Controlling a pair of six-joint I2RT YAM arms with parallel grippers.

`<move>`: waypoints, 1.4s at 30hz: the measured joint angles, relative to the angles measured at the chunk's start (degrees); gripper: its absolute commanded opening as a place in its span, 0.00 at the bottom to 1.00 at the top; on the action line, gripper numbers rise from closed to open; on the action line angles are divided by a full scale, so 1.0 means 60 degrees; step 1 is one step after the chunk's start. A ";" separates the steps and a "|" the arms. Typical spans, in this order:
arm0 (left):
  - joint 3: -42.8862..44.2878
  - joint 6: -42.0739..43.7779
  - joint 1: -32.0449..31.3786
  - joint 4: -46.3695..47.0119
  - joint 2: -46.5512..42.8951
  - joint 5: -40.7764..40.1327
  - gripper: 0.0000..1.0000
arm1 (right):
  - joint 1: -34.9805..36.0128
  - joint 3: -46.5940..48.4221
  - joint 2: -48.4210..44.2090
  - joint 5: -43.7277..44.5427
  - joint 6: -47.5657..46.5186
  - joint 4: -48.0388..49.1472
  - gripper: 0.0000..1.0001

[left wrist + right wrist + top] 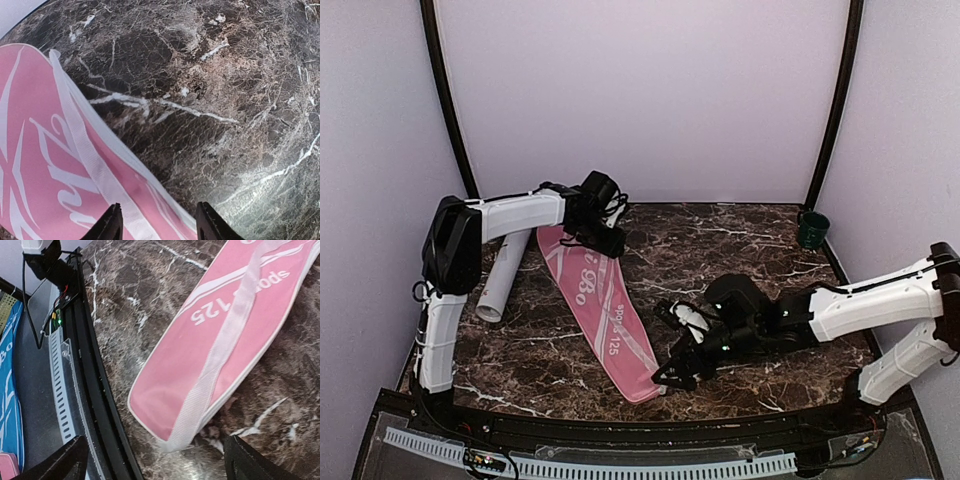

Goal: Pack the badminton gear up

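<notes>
Pink fabric racket bag (605, 310), one, lying flat on the marble tabletop (760, 250). Long axis diagonal: broad head end far-left, narrow handle end near-centre. A white webbing strap (225, 340) runs along its length.

Left gripper (159, 226): at the head end, fingers moderately apart and straddling the bag's piped edge, nothing held.

Right gripper (155, 456): fingers spread wide, empty, just beside the narrow tip, which lies ahead of it.

Each arm is nearer one end; by judgement, the next grip is at the ends.

White cardboard tube (503, 278): left of the bag's head.

Rackets: not seen; the bag's contents cannot be told.
</notes>
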 measured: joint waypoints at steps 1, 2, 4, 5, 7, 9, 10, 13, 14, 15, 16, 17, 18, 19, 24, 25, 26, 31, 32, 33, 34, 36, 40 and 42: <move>-0.0178 -0.0098 0.0000 0.0029 -0.0197 -0.0011 0.53 | -0.0255 0.0000 -0.0029 -0.0073 0.0102 0.0055 0.82; -0.0426 -0.0211 0.0000 0.0069 -0.0430 -0.0015 0.53 | -0.0506 0.0007 -0.0033 -0.0146 0.0219 0.0109 0.76; -0.1421 -0.0539 0.0000 0.0306 -0.1286 -0.0047 0.53 | -0.0940 0.0062 0.0044 -0.0157 0.0408 0.0106 0.64; -0.1993 -0.0729 0.0000 0.0437 -0.1807 -0.0047 0.53 | -0.1115 0.0142 0.0142 -0.0131 0.0430 0.0091 0.59; -0.3085 -0.1133 0.0000 0.0790 -0.2823 -0.0033 0.50 | -0.1483 0.0470 0.0499 -0.0051 0.0557 0.0033 0.53; -0.4000 -0.1490 0.0000 0.1206 -0.3639 0.0029 0.46 | -0.1749 0.0834 0.0871 0.0029 0.0550 0.0029 0.48; -0.4470 -0.1694 0.0000 0.1421 -0.4018 0.0095 0.44 | -0.1861 0.1056 0.1086 0.0044 0.0568 0.0015 0.46; -0.5701 -0.2200 0.0000 0.2109 -0.4703 0.0364 0.36 | -0.2036 0.1647 0.1785 0.0018 0.0532 0.0073 0.40; -0.5985 -0.2328 0.0000 0.2229 -0.4776 0.0459 0.36 | -0.2047 0.1759 0.1985 -0.0007 0.0481 0.0102 0.39; -0.6382 -0.2470 0.0000 0.2470 -0.4816 0.0568 0.38 | -0.2047 0.1851 0.2237 -0.0076 0.0470 0.0149 0.37; -0.6641 -0.2579 0.0000 0.2608 -0.4816 0.0703 0.41 | -0.2047 0.1883 0.2484 -0.0175 0.0455 0.0211 0.36; -0.6980 -0.2685 0.0000 0.2809 -0.4812 0.0820 0.43 | -0.2047 0.1887 0.2696 -0.0251 0.0444 0.0259 0.35; -0.7257 -0.2823 0.0000 0.2925 -0.4812 0.0958 0.44 | -0.2047 0.1880 0.2929 -0.0331 0.0448 0.0284 0.34; -0.7428 -0.2907 0.0000 0.3024 -0.4812 0.1071 0.44 | -0.2047 0.1880 0.3140 -0.0426 0.0459 0.0306 0.33; -0.7701 -0.3366 -0.0004 0.3832 -0.4750 0.1683 0.44 | -0.2047 0.1876 0.3778 -0.0736 0.0557 0.0685 0.25; -0.7701 -0.3435 -0.0004 0.3993 -0.4714 0.1759 0.44 | -0.2044 0.1876 0.3861 -0.0809 0.0583 0.0816 0.25; -0.7701 -0.3508 -0.0004 0.4167 -0.4652 0.1851 0.44 | -0.2044 0.1876 0.3974 -0.0896 0.0630 0.0965 0.25; -0.7665 -0.3767 -0.0004 0.4601 -0.4007 0.2098 0.41 | -0.1949 0.1876 0.4364 -0.1144 0.0907 0.1614 0.24; -0.7621 -0.3799 -0.0004 0.4590 -0.3869 0.2102 0.37 | -0.1894 0.1883 0.4437 -0.1188 0.0965 0.1774 0.24; -0.7508 -0.3825 -0.0004 0.4503 -0.3657 0.2091 0.30 | -0.1832 0.1891 0.4499 -0.1224 0.1009 0.1927 0.24; -0.7362 -0.3854 -0.0004 0.4397 -0.3501 0.2044 0.21 | -0.1767 0.1912 0.4575 -0.1246 0.1071 0.2073 0.24; -0.7089 -0.3912 -0.0022 0.4171 -0.3362 0.1891 0.04 | -0.1636 0.2007 0.4736 -0.1282 0.1217 0.2299 0.24; -0.6659 -0.3854 -0.0251 0.3916 -0.3344 0.1698 0.00 | -0.1315 0.2401 0.5180 -0.1344 0.1563 0.2714 0.26; -0.6375 -0.3796 -0.0484 0.3861 -0.3344 0.1694 0.00 | -0.1133 0.2699 0.5442 -0.1351 0.1774 0.2867 0.29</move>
